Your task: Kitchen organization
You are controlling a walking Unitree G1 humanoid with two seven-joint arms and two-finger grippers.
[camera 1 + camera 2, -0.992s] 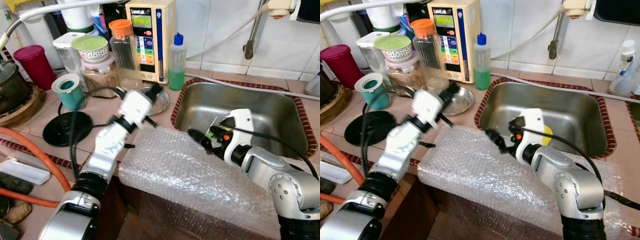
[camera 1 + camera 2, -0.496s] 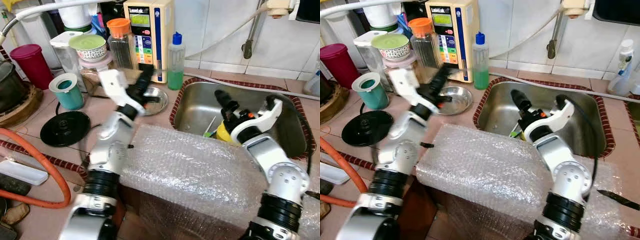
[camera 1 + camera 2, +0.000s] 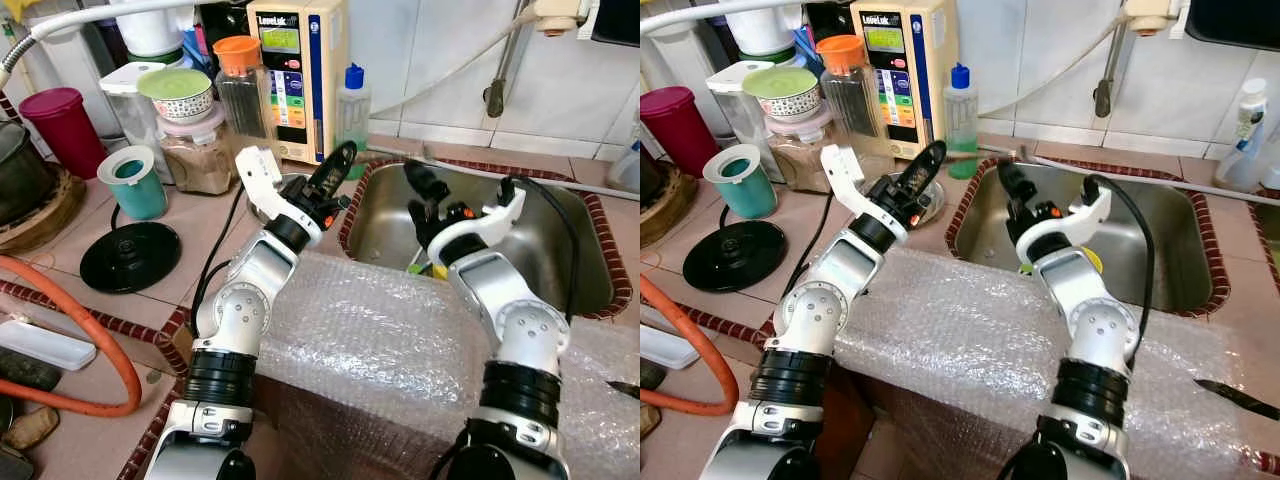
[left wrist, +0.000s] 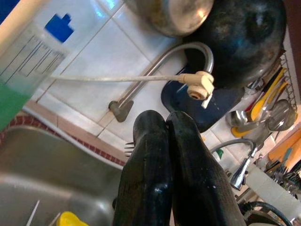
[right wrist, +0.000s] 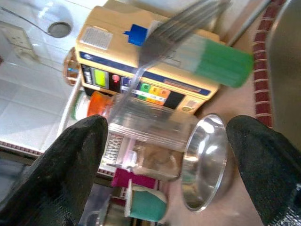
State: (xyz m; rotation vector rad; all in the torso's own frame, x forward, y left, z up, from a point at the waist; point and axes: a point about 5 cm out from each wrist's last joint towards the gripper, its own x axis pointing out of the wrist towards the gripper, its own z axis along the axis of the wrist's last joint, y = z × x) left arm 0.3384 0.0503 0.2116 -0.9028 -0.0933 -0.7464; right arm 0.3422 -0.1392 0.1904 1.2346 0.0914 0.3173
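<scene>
Though blurred, fork (image 5: 174,33): silver tines.

We can only really read one thing here: the cream-coloured box-shaped appliance with the green display (image 3: 298,70) at the back of the counter has a dark strip on top that looks like "LeveLuk". The small print by its coloured buttons is too tiny for us to make out.

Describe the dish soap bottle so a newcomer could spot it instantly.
Start at the steel sink, then look to its back left corner on the tiled counter. The bottle stands beside the beige water machine. It is clear, holds green liquid and has a blue cap.
</scene>
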